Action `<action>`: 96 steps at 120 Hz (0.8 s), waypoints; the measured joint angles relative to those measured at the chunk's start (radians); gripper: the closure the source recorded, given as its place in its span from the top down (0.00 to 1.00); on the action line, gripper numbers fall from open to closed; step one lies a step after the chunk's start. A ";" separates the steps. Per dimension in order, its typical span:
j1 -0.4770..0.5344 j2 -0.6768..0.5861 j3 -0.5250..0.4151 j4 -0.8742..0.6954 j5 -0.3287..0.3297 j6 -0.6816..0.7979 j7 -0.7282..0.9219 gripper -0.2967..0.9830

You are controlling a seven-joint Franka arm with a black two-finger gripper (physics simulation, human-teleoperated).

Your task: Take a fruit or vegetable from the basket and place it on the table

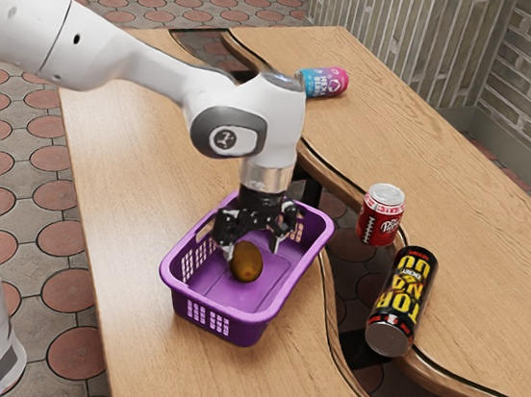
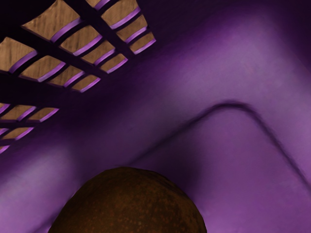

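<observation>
My gripper point(image 1: 252, 248) is down inside the purple basket point(image 1: 240, 320) in the exterior view, its two fingers standing apart. A brown, oval kiwi-like fruit point(image 1: 246, 262) lies low in the basket, close to the finger on the exterior view's left, with a gap between it and the other finger. In the wrist view the rounded brown top of the fruit point(image 2: 129, 204) appears at the lower edge, just under the hand, above the purple basket floor point(image 2: 243, 160).
A red soda can point(image 1: 381, 215) stands beyond the basket toward the exterior view's right, near a black and yellow can point(image 1: 403, 300) lying on its side. Farther back lies a blue and pink can point(image 1: 323, 82). The wooden table point(image 1: 127, 177) has a dark, curved channel through it.
</observation>
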 joint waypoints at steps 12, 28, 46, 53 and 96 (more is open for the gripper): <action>0.001 0.012 0.000 -0.002 -0.007 0.018 -0.005 0.77; 0.000 0.029 0.000 -0.003 -0.018 0.035 -0.010 0.77; 0.000 0.038 -0.001 -0.002 -0.022 0.048 -0.015 0.64; 0.000 0.038 -0.001 0.000 -0.022 0.050 -0.016 0.55; 0.155 0.052 -0.001 0.456 0.200 -0.164 0.170 0.43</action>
